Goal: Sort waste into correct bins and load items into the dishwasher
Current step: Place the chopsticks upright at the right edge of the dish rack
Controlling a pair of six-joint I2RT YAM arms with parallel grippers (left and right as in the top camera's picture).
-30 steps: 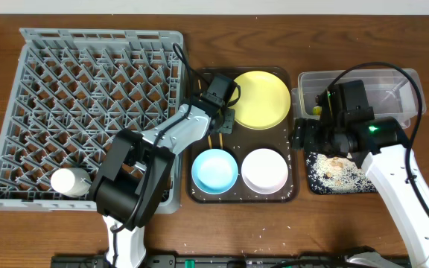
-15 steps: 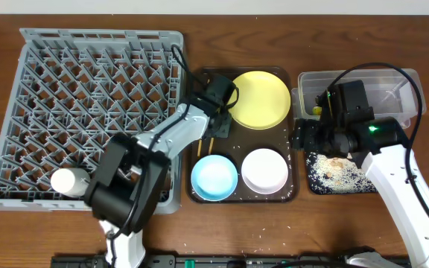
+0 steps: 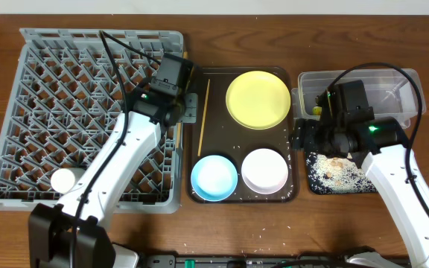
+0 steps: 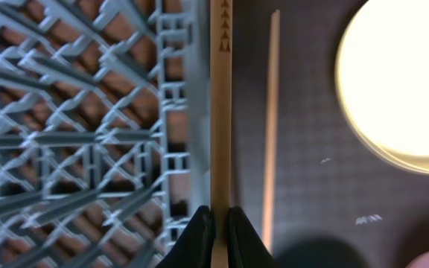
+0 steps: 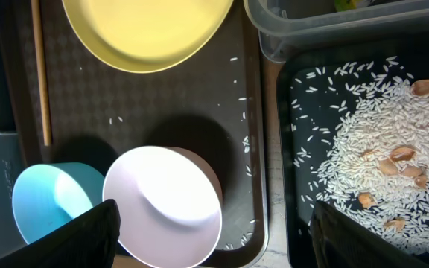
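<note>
dish rack [image 3: 95,36], grey and latticed with pegs, is seen filling the left of the table, and a small white bowl [image 3: 64,180] is set near the middle of its front edge. just to its right a dark brown serving tray [image 3: 222,134] is laid. further right a clear plastic tub [image 3: 356,73] is placed at the back, with a glossy black tray [image 5: 300,112] in front of it.

on the serving tray a round yellow plate [image 3: 258,99] is set at the back. a light blue bowl [image 3: 214,173] and a larger white bowl [image 3: 264,170] are set side by side at the front, close together.

the left gripper [image 4: 220,238] is held over the rack's right edge. its jaws are clamped on a held chopstick [image 4: 222,112], which is stretched out lengthwise along that edge. a loose chopstick [image 3: 203,119] is left flat on the serving tray, parallel to the held one and just beside it, between the rack and the plate.

the right gripper [image 5: 214,216] is poised above the gap between the serving tray and the black tray, and its jaws are spread wide apart with nothing between them.

rice grains [image 5: 363,141] are heaped in the black tray, with a few tan shell-like bits among them. stray grains are scattered on the serving tray.
</note>
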